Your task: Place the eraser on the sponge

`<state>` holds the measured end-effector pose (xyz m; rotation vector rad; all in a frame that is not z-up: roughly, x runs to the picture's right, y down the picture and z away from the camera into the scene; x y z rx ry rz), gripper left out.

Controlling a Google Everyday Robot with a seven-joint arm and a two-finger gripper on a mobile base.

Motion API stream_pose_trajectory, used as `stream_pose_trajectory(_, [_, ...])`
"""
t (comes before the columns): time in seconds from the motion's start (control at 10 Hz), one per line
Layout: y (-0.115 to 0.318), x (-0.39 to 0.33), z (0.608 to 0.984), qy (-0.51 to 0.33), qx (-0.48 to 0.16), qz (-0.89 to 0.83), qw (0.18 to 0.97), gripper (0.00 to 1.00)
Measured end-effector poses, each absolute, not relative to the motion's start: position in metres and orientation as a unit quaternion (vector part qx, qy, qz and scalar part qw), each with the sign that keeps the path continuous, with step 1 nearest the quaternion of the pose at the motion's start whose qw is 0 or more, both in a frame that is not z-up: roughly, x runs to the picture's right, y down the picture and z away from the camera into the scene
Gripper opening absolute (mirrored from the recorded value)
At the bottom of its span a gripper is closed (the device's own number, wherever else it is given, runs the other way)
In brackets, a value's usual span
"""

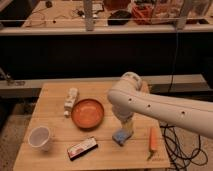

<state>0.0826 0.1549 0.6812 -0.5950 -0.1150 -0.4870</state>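
The eraser, a flat black-sided block with a whitish and pink top, lies near the table's front edge, left of centre. To its right lies the light-blue sponge, partly hidden. My gripper hangs from the white arm directly over the sponge's far side, well to the right of the eraser. I see nothing held in it.
On the wooden table sit an orange bowl at centre, a cream-white bottle-like object behind-left, a white cup at front left and an orange carrot at front right. Black cables hang off the right edge.
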Motion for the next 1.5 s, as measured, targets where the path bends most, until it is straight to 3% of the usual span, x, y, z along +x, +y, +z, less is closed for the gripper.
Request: stream_pose_trajectory(1.5, [0.197, 0.017, 0.712, -0.117, -0.294, -0.382, 0.868, 0.80])
